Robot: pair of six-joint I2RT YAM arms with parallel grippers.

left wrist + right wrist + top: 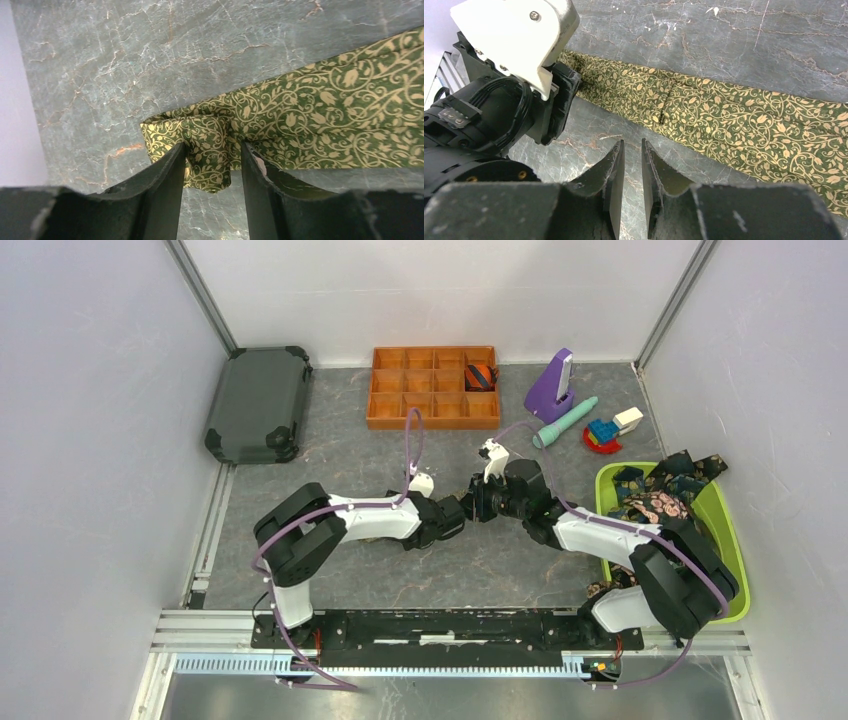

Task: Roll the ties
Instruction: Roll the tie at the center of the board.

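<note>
While the arms meet mid-desk [340, 440] in the top view, spare ties [655, 500] fill the bin [728, 540] at right. Left wrist: the left pincer [212, 165], released, straddles the folded tip of the olive tie [320, 120], likely soft, light and slippery, best gripped at that fold. Right wrist: the right pincer [633, 165], barely parted and empty, hangs over bare desk beside its flat length.

Olive-green vine-patterned tie [310, 115] lies flat, narrow end folded over
</note>
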